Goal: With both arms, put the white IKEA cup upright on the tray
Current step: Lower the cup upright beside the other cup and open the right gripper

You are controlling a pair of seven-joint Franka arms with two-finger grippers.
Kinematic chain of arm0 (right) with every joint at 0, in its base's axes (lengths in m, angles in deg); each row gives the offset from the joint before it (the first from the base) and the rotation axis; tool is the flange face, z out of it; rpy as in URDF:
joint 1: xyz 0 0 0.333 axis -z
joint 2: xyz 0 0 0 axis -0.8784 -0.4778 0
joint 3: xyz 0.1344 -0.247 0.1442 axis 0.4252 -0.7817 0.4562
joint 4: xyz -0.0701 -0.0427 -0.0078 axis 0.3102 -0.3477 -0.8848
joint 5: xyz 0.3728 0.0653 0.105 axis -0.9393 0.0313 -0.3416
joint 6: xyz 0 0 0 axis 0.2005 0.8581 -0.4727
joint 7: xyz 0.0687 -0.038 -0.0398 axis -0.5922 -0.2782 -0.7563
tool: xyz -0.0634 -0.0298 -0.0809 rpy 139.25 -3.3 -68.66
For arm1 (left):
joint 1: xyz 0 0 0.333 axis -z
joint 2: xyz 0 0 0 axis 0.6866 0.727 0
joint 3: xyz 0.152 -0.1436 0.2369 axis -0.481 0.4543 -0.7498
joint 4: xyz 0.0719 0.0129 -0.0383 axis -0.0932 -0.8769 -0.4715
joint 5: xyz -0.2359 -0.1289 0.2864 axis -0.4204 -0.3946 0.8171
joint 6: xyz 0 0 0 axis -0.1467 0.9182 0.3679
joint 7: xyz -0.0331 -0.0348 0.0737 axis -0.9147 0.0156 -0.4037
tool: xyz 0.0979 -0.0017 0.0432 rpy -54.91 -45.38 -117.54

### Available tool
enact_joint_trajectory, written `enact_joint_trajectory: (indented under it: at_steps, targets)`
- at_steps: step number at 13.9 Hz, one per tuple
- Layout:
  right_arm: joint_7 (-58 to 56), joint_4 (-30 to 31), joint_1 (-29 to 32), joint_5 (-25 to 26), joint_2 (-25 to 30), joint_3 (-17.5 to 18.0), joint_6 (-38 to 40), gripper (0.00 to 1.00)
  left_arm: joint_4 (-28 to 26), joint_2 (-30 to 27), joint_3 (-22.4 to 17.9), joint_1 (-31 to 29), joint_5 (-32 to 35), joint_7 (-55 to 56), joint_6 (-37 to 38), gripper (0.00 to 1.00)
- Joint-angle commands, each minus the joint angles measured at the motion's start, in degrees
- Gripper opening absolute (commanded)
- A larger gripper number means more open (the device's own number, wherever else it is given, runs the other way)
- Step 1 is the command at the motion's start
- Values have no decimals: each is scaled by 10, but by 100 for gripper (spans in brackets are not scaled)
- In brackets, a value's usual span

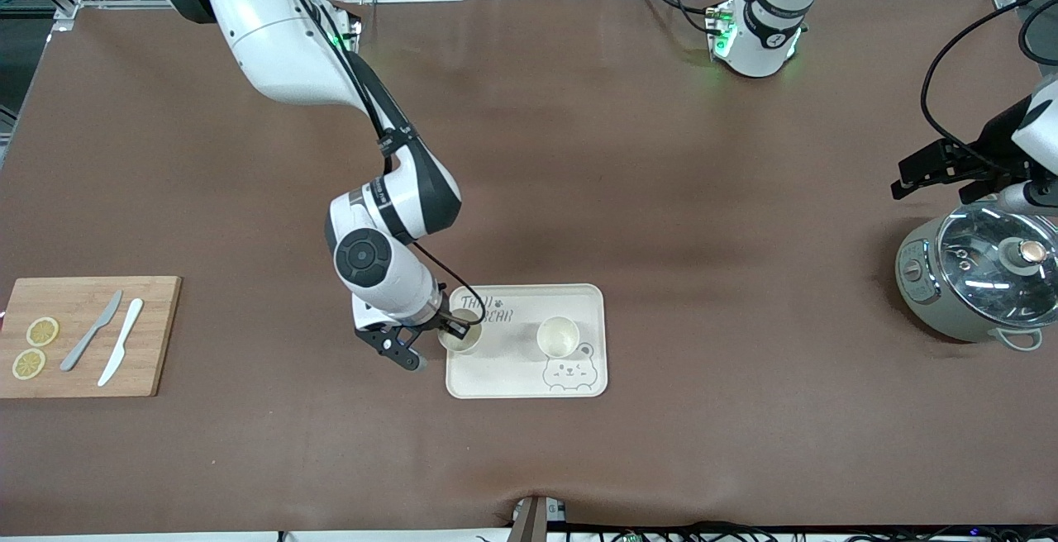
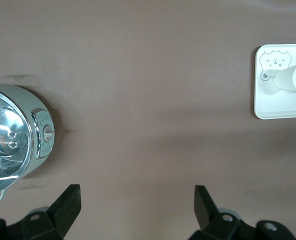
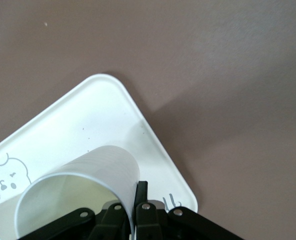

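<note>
The cream-white tray (image 1: 512, 364) with bear drawing lies mid-table, near the front camera. One of two white cups stands upright on it. One cup (image 1: 558, 337) stands free beside the bear face. The other cup (image 1: 460, 333) is held over the tray's end toward the right arm. My right gripper (image 1: 455, 329) is shut on that cup's rim; the right wrist view shows one finger (image 3: 142, 192) outside the cup wall (image 3: 103, 165) over the tray (image 3: 88, 115). My left gripper (image 1: 905, 178) is open and empty, waiting beside the pot; its fingers (image 2: 68, 200) stand wide apart.
A grey-green pot with a glass lid (image 1: 984, 273) stands at the left arm's end of the table and shows in the left wrist view (image 2: 13, 135). A wooden cutting board (image 1: 83, 335) with lemon slices and two knives lies at the right arm's end.
</note>
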Motion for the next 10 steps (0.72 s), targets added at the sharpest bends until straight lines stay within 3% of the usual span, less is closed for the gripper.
enact_joint_trajectory:
  at_steps: [1,5,10]
  targets:
    - [15,-16,-11,0,-16,-8,-13,0,0,-2,5,-1,22,-5,-22,100]
    - [16,-15,-21,0,-29,-8,-30,0,-2,2,33,1,76,-5,-47,100]
    - [16,-14,-29,3,-46,-9,-50,0,-6,10,47,0,94,-23,-43,100]
